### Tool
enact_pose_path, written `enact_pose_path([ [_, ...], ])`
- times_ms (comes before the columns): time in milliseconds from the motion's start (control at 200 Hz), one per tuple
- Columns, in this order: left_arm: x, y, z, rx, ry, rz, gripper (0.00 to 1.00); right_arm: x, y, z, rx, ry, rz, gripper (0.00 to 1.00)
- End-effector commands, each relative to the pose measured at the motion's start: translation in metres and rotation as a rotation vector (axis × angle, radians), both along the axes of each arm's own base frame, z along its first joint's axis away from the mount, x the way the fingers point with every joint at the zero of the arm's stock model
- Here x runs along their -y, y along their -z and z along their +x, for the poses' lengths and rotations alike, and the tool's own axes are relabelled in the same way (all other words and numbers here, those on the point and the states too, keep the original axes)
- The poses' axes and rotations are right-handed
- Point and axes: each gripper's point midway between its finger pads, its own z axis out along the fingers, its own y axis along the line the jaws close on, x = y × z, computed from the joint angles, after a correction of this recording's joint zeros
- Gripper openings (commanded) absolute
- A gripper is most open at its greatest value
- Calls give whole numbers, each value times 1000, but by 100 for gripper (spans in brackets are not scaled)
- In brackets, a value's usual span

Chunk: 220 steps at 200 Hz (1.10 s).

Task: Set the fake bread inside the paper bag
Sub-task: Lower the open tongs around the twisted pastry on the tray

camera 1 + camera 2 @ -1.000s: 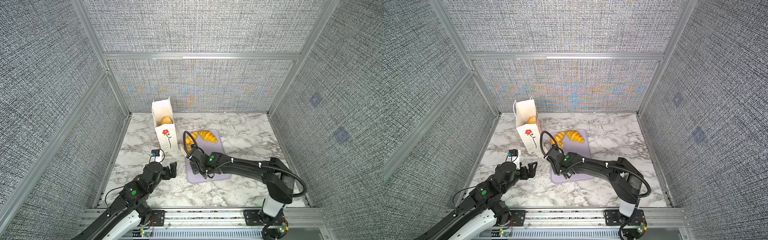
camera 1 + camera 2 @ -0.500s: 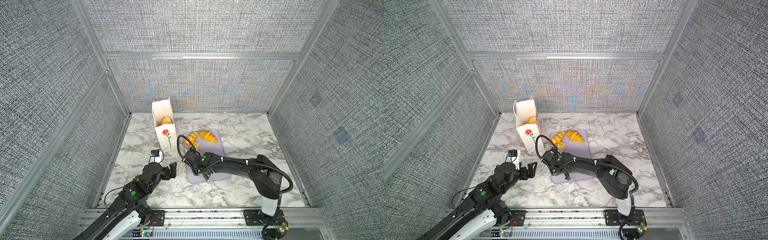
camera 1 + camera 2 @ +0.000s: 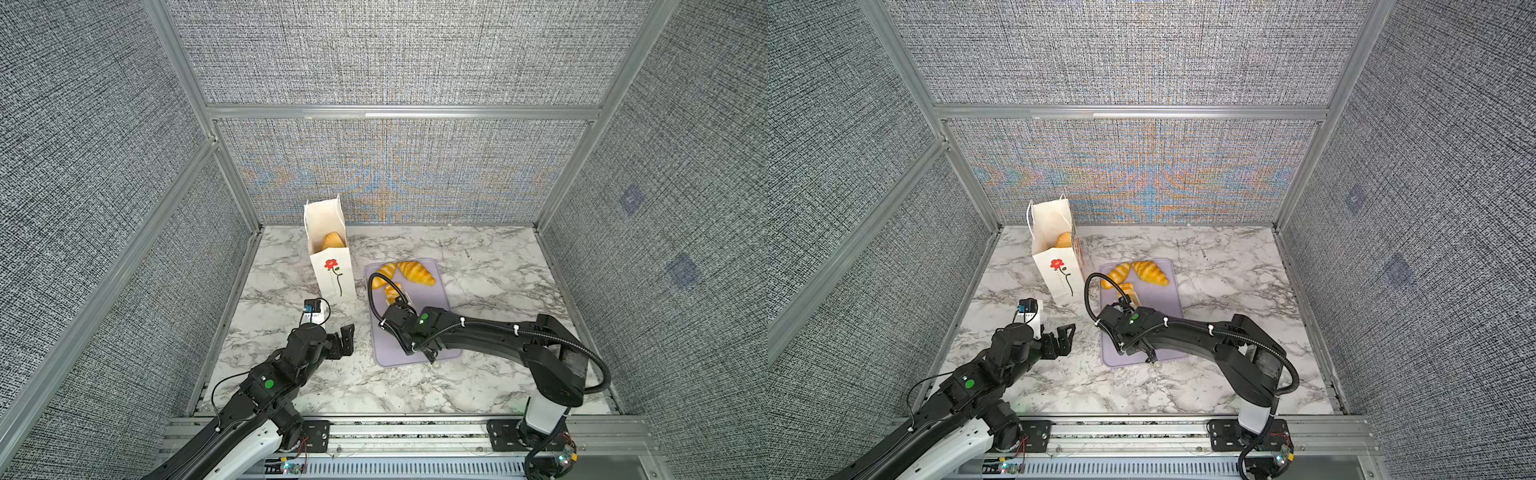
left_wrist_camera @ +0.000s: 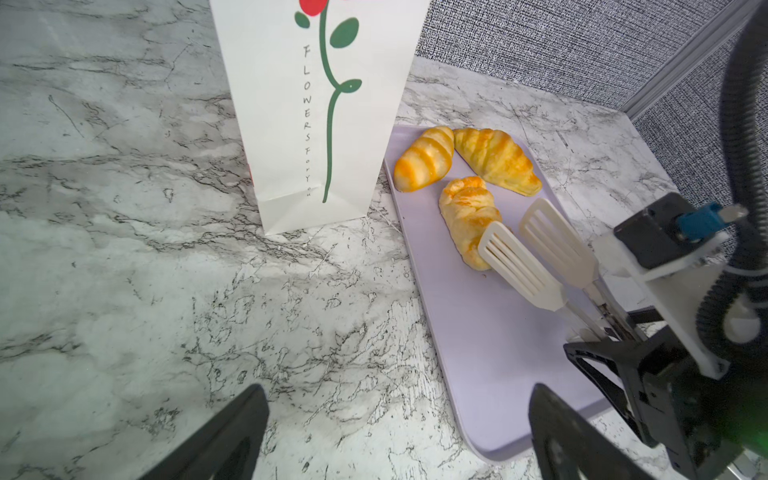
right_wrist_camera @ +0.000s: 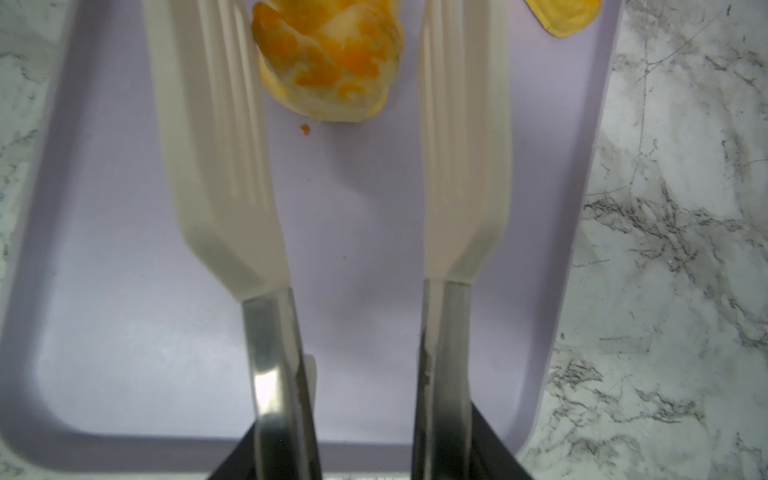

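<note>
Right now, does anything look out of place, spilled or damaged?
One small thing: an orange fleck lies loose on the tray just beside the roll, between the blades of the tongs. It may be a chip off the roll. Otherwise the bag stands upright, nothing spilled.

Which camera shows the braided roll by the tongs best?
Left wrist view: the braided roll shows nearly whole and sharp. The right wrist view crops it; both top views show it small, behind a cable.

Bare tabletop before upright paper bag
</note>
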Motion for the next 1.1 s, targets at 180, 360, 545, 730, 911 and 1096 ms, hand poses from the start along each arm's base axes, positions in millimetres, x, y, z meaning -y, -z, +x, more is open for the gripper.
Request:
enact_pose_path([
  [180, 3, -9, 2, 34, 11, -22, 99, 4, -6, -2, 21, 70, 66, 61],
  [360, 1, -8, 0, 37, 7, -22, 99, 2, -1, 0, 22, 89, 80, 63],
  [545, 1, -7, 0, 35, 9, -24, 99, -6, 7, 6, 11, 101, 101, 64],
  [730, 0, -6, -2, 29, 8, -20, 99, -9, 10, 14, 3, 106, 118, 64],
  [911, -2, -6, -3, 34, 5, -25, 99, -7, 21, 17, -34, 104, 126, 64],
  [1096, -3, -6, -3, 33, 0, -21, 99, -10, 31, 17, -75, 85, 116, 59],
])
